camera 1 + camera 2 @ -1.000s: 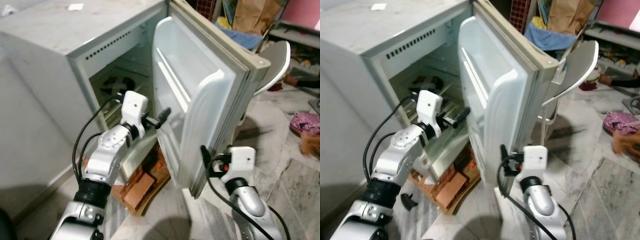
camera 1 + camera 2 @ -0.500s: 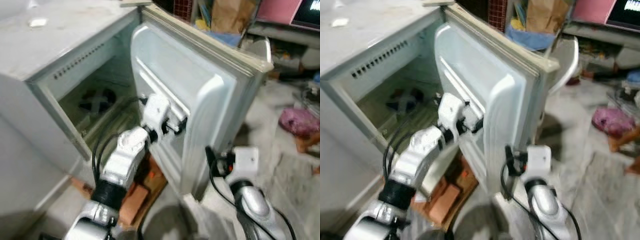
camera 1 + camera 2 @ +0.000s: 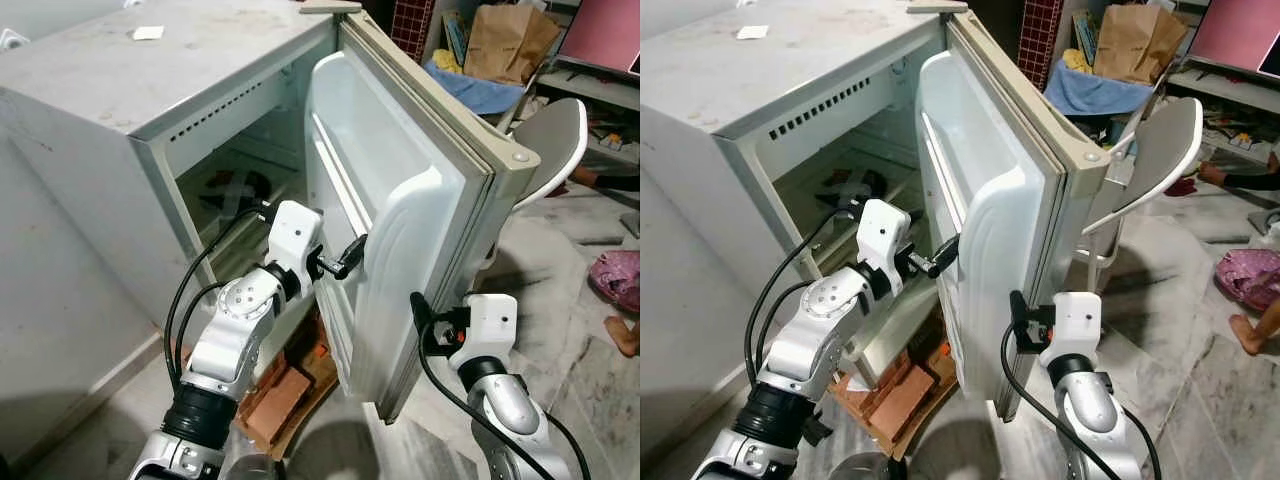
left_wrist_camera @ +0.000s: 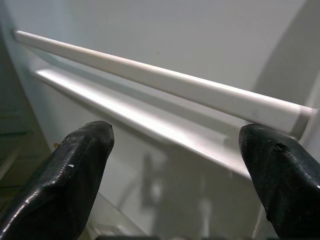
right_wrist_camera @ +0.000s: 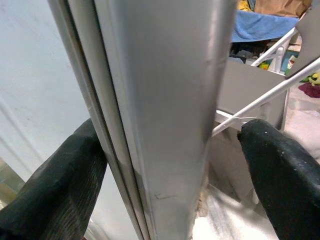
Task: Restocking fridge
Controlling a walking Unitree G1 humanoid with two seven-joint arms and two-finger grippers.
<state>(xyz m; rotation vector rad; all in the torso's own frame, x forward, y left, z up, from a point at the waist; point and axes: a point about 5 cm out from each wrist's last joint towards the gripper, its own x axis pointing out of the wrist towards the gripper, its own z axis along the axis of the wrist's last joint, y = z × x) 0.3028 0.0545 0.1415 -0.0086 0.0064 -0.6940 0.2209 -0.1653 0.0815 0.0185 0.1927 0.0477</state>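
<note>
A white plastic chair (image 3: 555, 140) stands behind the small grey fridge's white open door (image 3: 385, 215); right gripper (image 5: 165, 165) straddles the door edge, fingers spread; left gripper (image 4: 175, 160) gapes before the white door-shelf rail (image 4: 165, 85).

The fridge door (image 3: 400, 230) stands open and walls off the right side of the fridge cavity (image 3: 240, 190), leaving a narrow opening between them. The left hand (image 3: 345, 258) sits in that opening, fingers spread, close to the door's shelf rail (image 4: 165, 85). The right hand (image 5: 170, 165) straddles the door's free edge, one finger on each side. Bricks (image 3: 285, 380) crowd the floor under the door; a white chair (image 3: 550, 140) stands behind it.
</note>
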